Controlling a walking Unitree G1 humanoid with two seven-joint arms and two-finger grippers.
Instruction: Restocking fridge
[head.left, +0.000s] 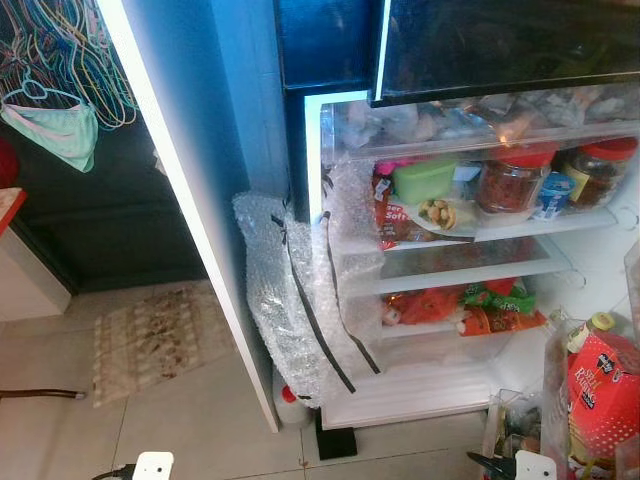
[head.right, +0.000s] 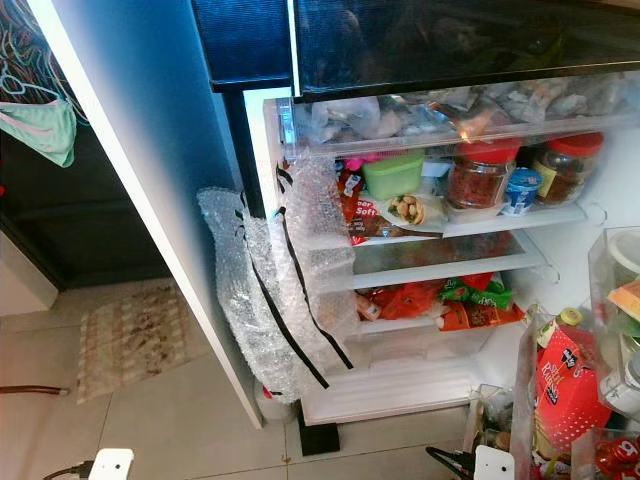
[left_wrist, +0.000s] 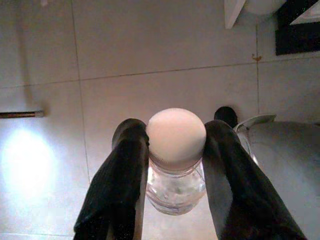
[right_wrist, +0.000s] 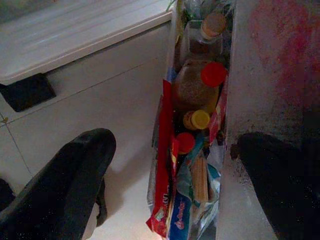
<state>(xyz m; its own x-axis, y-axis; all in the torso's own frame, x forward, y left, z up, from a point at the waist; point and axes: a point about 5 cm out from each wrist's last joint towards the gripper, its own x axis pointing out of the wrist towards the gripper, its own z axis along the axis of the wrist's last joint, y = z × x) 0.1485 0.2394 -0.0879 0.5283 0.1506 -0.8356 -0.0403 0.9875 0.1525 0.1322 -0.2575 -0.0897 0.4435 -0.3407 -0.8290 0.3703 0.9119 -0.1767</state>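
Head views: You face the open white fridge (head.left: 440, 395), its shelves stocked; two red-lidded glass jars (head.left: 512, 178) and a lime-green plastic tub (head.left: 425, 180) sit on the upper shelf, red and green snack packets (head.left: 470, 305) lower down. A crumpled sheet of clear bubble wrap with black tape strips (head.left: 290, 300) hangs at the fridge's left edge. A red packet with white dots stands in the door bin on your right. A patterned beige mat (head.left: 155, 340) lies on the tiled floor (head.left: 200, 420).

Left wrist view: Your left tool (left_wrist: 175, 150) is closed on a clear plastic bottle with a round white cap (left_wrist: 176, 137); both black fingers (left_wrist: 122, 170) press the sides of the cap, above the floor tiles.

Right wrist view: Your right tool (right_wrist: 175, 160) stands open, fingers well apart. Between and beyond them lies the narrow fridge door bin (right_wrist: 170, 165), packed with a red-capped bottle (right_wrist: 212, 74), a yellow-capped bottle (right_wrist: 199, 119) and a red packet (right_wrist: 162, 170).
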